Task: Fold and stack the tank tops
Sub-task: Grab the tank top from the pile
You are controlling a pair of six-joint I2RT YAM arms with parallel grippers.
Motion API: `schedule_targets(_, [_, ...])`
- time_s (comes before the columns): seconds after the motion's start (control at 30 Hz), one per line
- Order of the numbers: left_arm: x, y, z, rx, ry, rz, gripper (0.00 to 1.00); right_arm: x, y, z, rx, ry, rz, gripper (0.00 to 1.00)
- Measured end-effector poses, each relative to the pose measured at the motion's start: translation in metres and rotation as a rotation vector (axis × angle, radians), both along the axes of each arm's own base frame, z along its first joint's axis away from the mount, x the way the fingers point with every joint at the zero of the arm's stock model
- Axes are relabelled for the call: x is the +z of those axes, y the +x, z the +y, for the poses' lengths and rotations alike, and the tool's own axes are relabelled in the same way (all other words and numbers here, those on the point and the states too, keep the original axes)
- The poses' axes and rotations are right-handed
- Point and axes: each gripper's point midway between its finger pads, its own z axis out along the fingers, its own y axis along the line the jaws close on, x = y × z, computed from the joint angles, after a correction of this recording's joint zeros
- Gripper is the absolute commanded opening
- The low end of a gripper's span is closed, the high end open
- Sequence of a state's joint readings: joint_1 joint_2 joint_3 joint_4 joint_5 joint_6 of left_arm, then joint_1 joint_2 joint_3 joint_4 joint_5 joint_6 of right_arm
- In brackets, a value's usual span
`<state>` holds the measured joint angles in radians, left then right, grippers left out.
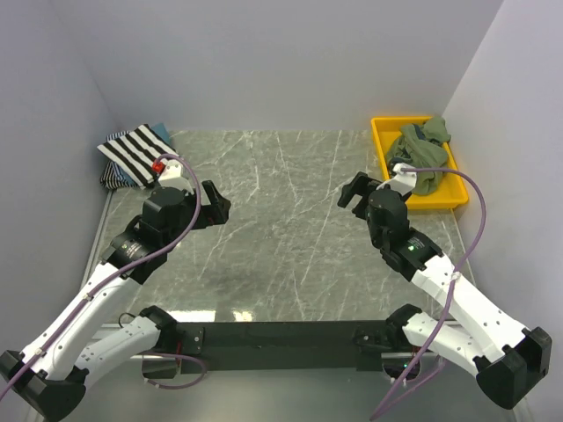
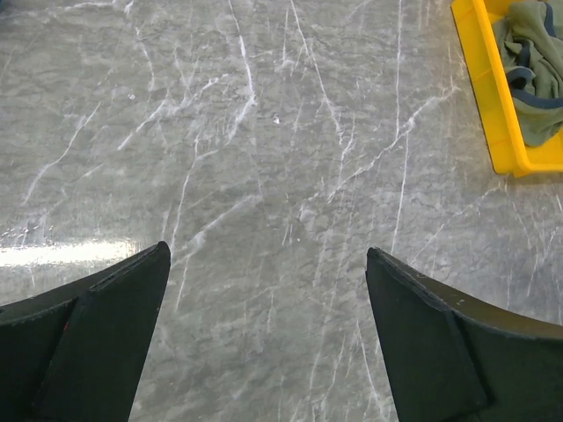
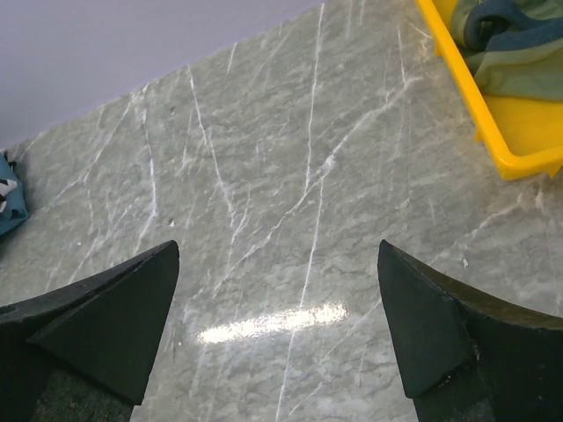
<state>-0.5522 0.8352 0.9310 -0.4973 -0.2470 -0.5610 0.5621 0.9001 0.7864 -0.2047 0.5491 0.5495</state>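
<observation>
An olive-green tank top with navy trim lies crumpled in the yellow tray at the back right; it also shows at the wrist views' upper right corners. A black-and-white striped tank top rests folded on a bluish one at the back left. My left gripper hovers open over bare table right of that pile. My right gripper is open too, left of the tray. Nothing sits between either pair of fingers.
The grey marble table lies between the arms. Pale walls close in on the left, back and right. A black rail with both arm bases runs along the near edge.
</observation>
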Motion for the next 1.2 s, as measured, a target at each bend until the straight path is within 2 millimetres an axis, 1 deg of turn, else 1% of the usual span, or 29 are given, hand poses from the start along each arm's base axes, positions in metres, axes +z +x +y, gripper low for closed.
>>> schedule_targets(0.17, [0.0,-0.001,-0.001,-0.006,-0.001,0.001,0.99,-0.003,-0.001,-0.001,-0.002,-0.014,0.021,1.0])
schedule_targets(0.27, [0.0,-0.001,-0.001,-0.01,-0.002,0.003,0.99,0.0,0.004,0.002,-0.003,-0.041,0.058,1.0])
schedule_targets(0.33, [0.001,-0.002,-0.003,-0.017,-0.005,0.005,0.99,0.007,0.017,0.006,-0.009,-0.064,0.086,1.0])
schedule_targets(0.4, [0.001,-0.003,-0.004,-0.024,-0.008,0.007,0.99,0.014,0.038,0.003,-0.036,-0.076,0.112,0.98])
schedule_targets(0.43, [0.001,-0.003,-0.004,-0.029,-0.009,0.007,0.99,0.016,0.053,-0.005,-0.066,-0.076,0.128,0.97])
schedule_targets(0.5, [0.0,-0.004,-0.005,-0.036,-0.011,0.012,0.99,0.017,0.087,-0.028,-0.144,-0.069,0.157,0.94])
schedule_targets(0.57, [-0.001,-0.006,-0.006,-0.041,-0.009,0.019,0.99,0.008,0.123,-0.062,-0.236,-0.063,0.205,0.93])
schedule_targets(0.6, [-0.001,-0.006,-0.006,-0.044,-0.009,0.022,0.99,0.002,0.139,-0.078,-0.275,-0.056,0.223,0.93])
schedule_targets(0.67, [-0.001,-0.007,-0.006,-0.048,-0.01,0.024,0.99,-0.016,0.167,-0.11,-0.354,-0.046,0.275,0.91])
schedule_targets(0.7, [0.0,-0.007,-0.007,-0.052,-0.012,0.023,0.99,-0.025,0.176,-0.122,-0.383,-0.04,0.296,0.91])
schedule_targets(0.73, [0.0,-0.008,-0.008,-0.057,-0.015,0.023,0.99,-0.038,0.186,-0.136,-0.415,-0.033,0.329,0.91])
schedule_targets(0.8, [0.001,-0.009,-0.009,-0.066,-0.017,0.026,0.99,-0.059,0.199,-0.157,-0.465,-0.017,0.377,0.89])
schedule_targets(0.83, [0.0,-0.009,-0.01,-0.071,-0.019,0.028,0.99,-0.069,0.202,-0.165,-0.483,-0.009,0.4,0.89])
schedule_targets(0.93, [0.0,-0.01,-0.013,-0.086,-0.024,0.032,0.99,-0.1,0.204,-0.19,-0.541,0.017,0.469,0.88])
schedule_targets(1.0, [0.0,-0.011,-0.014,-0.092,-0.025,0.035,0.99,-0.117,0.201,-0.203,-0.571,0.034,0.509,0.88])
schedule_targets(1.07, [-0.003,-0.009,-0.015,-0.095,-0.022,0.043,0.99,-0.126,0.196,-0.214,-0.597,0.042,0.536,0.88])
schedule_targets(1.13, [-0.006,-0.008,-0.017,-0.095,-0.017,0.052,0.99,-0.129,0.193,-0.221,-0.618,0.052,0.54,0.88])
schedule_targets(1.2, [-0.009,-0.006,-0.018,-0.095,-0.012,0.06,0.99,-0.13,0.193,-0.224,-0.629,0.054,0.537,0.87])
